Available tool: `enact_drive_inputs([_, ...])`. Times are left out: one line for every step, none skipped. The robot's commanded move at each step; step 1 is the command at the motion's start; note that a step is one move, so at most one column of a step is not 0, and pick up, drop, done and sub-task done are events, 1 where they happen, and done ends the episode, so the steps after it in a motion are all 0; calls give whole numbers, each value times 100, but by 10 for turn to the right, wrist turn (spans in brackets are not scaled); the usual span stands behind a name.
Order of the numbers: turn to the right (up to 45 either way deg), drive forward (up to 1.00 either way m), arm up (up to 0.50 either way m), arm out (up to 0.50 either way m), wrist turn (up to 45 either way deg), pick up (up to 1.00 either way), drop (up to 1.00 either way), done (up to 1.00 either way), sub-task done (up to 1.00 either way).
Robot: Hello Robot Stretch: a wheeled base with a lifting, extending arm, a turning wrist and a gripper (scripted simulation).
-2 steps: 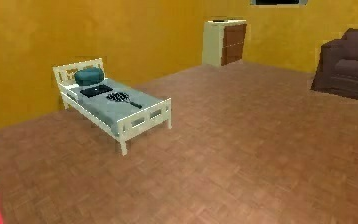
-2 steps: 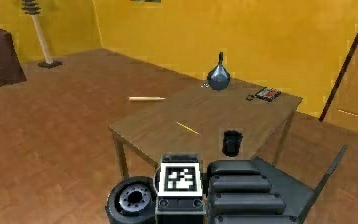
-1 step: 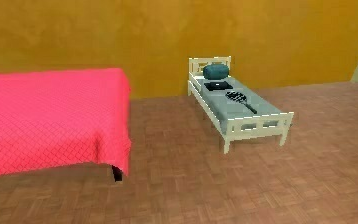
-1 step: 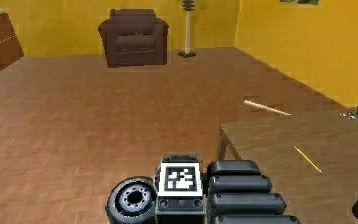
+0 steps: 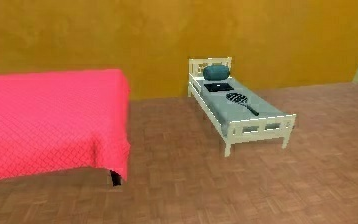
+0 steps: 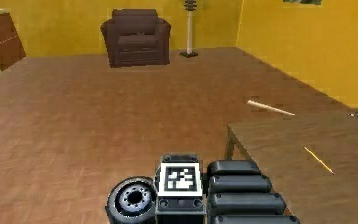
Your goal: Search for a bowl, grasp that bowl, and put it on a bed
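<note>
Nearest sat the arm (image 6: 242, 190) and gripper (image 6: 134, 200), low in the arm side view. The gripper's far end was unclear, so I could not tell how its fingers stood or whether it held anything. A table (image 6: 282, 148) stood beside it. Ahead, a pink bed (image 5: 47, 110) lay left of a cot (image 5: 249, 115) bearing a dark tennis racket.

A dark armchair (image 6: 137, 38) stands near a floor lamp (image 6: 191, 28) by the wall (image 6: 67, 22).
</note>
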Motion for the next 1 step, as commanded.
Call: enact_drive_inputs([450,0,0,0,0,0,0,0,0])
